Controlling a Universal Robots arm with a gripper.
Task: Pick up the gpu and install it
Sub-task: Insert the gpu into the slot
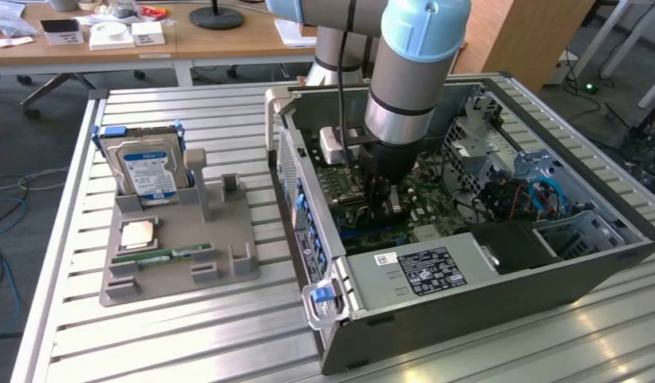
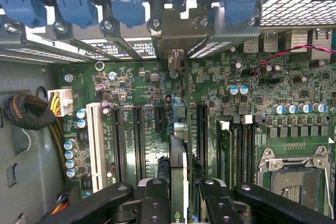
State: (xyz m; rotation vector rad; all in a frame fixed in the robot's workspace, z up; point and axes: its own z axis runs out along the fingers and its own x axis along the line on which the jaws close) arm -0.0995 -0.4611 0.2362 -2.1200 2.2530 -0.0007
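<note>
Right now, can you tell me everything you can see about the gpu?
The gpu is a thin flat card seen edge-on, standing upright between the gripper's black fingers, which are shut on it. Its silver metal bracket sits against the case's rear slot openings, under the blue clips. It runs down over the green motherboard, along the black slots. Whether it is fully seated cannot be told.

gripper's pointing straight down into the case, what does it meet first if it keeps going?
Likely the motherboard: the gripper, shut on the gpu, holds the card edge-down over the expansion slots. Whether it already touches, I cannot tell.
</note>
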